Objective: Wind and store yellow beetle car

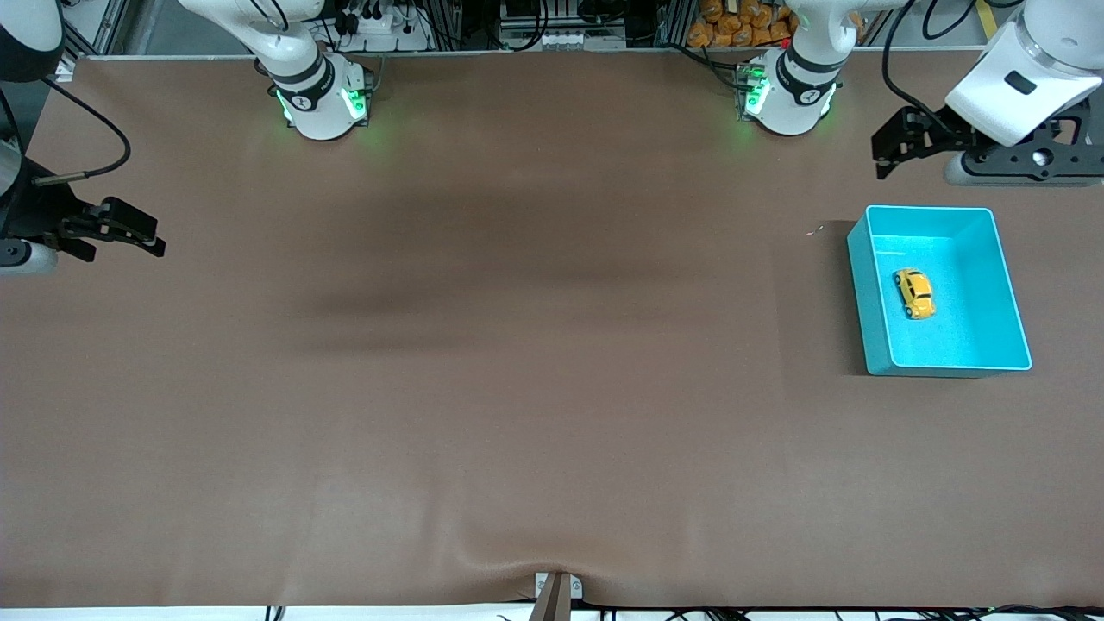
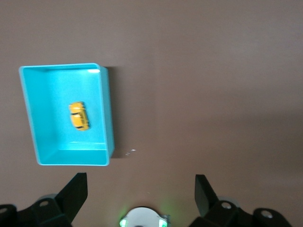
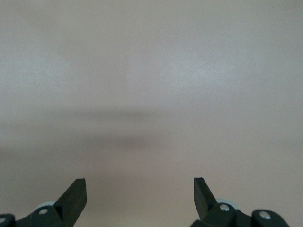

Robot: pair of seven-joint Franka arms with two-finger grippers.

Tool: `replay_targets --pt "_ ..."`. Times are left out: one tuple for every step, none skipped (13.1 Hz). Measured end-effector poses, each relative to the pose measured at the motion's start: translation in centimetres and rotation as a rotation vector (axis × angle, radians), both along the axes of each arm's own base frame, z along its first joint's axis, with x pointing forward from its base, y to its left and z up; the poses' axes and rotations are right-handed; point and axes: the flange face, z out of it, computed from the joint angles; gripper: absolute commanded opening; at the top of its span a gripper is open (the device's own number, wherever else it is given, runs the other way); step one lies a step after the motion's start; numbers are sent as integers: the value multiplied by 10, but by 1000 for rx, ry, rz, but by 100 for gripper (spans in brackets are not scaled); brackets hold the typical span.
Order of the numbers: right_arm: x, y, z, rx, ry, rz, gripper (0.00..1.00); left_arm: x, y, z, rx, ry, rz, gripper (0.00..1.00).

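Note:
The yellow beetle car (image 1: 914, 293) lies on the floor of the cyan bin (image 1: 862, 285) at the left arm's end of the table. It also shows in the left wrist view (image 2: 78, 116), inside the bin (image 2: 108, 113). My left gripper (image 1: 888, 148) is open and empty, raised over the table between its base and the bin; in its wrist view (image 2: 141, 189) it holds nothing. My right gripper (image 1: 142, 231) is open and empty, waiting at the right arm's end of the table; its wrist view (image 3: 140, 191) shows only bare table.
The brown table mat (image 1: 517, 345) is flat, with a small fold at its edge nearest the camera. The two arm bases (image 1: 323, 95) (image 1: 789, 90) stand along the table edge farthest from the camera. A tiny white speck (image 1: 813, 229) lies beside the bin.

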Motion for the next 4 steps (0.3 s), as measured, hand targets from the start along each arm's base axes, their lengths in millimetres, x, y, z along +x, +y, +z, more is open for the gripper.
replay_targets --pt "-2 -2 5 0 -7 -3 100 0 2 0 -16 7 5 100" --pt "-5 -3 11 -1 -15 -6 100 1 6 -1 -20 12 12 100" --pt "-10 -4 19 -1 -21 -7 100 1 10 -1 -21 14 17 100" --pt "-17 -4 29 -2 -27 -8 100 2 13 -1 -21 16 22 100"
